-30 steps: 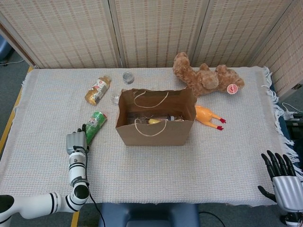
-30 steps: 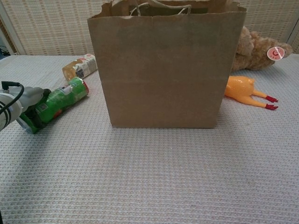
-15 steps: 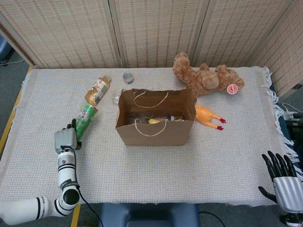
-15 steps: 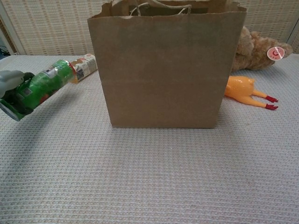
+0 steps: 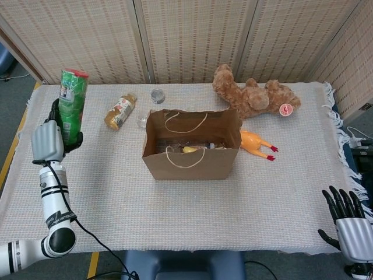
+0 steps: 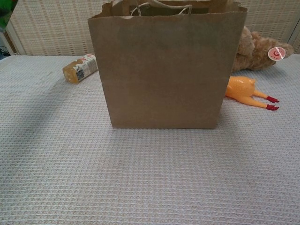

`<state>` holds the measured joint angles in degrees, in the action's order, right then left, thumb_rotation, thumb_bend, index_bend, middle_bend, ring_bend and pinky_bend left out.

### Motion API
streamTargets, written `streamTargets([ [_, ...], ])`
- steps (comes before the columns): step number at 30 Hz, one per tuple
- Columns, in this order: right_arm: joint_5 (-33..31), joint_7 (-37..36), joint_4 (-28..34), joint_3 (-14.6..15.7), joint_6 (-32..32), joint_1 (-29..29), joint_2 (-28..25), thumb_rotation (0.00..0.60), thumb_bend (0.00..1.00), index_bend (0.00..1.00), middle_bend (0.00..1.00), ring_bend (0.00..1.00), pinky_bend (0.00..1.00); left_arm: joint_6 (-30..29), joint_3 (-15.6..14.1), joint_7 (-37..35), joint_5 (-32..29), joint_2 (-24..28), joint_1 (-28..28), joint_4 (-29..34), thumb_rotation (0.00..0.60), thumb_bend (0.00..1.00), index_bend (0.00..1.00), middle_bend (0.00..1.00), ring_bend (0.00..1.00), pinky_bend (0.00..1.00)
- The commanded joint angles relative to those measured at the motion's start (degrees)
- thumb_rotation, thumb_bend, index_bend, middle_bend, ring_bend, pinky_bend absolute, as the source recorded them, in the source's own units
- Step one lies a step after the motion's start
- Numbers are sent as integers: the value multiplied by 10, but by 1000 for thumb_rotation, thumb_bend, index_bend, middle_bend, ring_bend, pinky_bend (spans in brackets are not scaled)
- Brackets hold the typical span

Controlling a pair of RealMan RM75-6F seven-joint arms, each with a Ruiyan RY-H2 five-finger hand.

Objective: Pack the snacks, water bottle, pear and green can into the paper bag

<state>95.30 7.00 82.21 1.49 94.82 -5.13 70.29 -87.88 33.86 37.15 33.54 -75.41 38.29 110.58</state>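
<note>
My left hand (image 5: 51, 139) grips the green can (image 5: 71, 104) and holds it upright, high over the table's left side. In the chest view only a green sliver of the can (image 6: 6, 8) shows at the top left corner. The brown paper bag (image 5: 191, 147) stands open mid-table with items inside, a yellow one visible. It fills the middle of the chest view as the bag (image 6: 164, 65). A plastic bottle of amber liquid with a white label lies left of the bag, also seen as the bottle (image 6: 80, 68). My right hand (image 5: 348, 221) hangs with fingers spread at the front right corner, holding nothing.
A brown teddy bear (image 5: 254, 95) lies behind the bag at the back right. An orange rubber chicken (image 5: 257, 143) rests just right of the bag. A small clear cup (image 5: 157, 95) stands behind the bag. Woven screens close off the back.
My left hand has lifted the green can off the table, swinging it from lying flat to upright and up to the left. It has left the chest view almost entirely. The right hand stayed put.
</note>
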Motion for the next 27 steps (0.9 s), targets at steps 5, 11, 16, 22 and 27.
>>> streamTargets([
  [5,0,4,3,-1,-2,1,0,600,0,49,0,0,0,13,52,-19,5,13,55,86,600,707,516,663,691,851],
  [11,-2,2,3,-1,-4,2,-1,600,0,49,0,0,0,-7,49,17,5,-38,131,115,600,707,515,663,691,851],
  [16,-1,-4,2,0,-5,3,-2,600,0,49,0,0,0,-18,40,42,-4,-101,199,90,600,707,515,663,691,851],
  [22,-4,-5,1,-1,-8,4,-3,600,0,49,0,0,0,-3,25,49,-15,-166,258,27,600,705,513,661,689,843],
  [27,-7,-6,3,-2,-12,6,-4,600,0,49,0,0,0,24,7,40,-28,-212,286,-24,600,693,496,644,670,826],
])
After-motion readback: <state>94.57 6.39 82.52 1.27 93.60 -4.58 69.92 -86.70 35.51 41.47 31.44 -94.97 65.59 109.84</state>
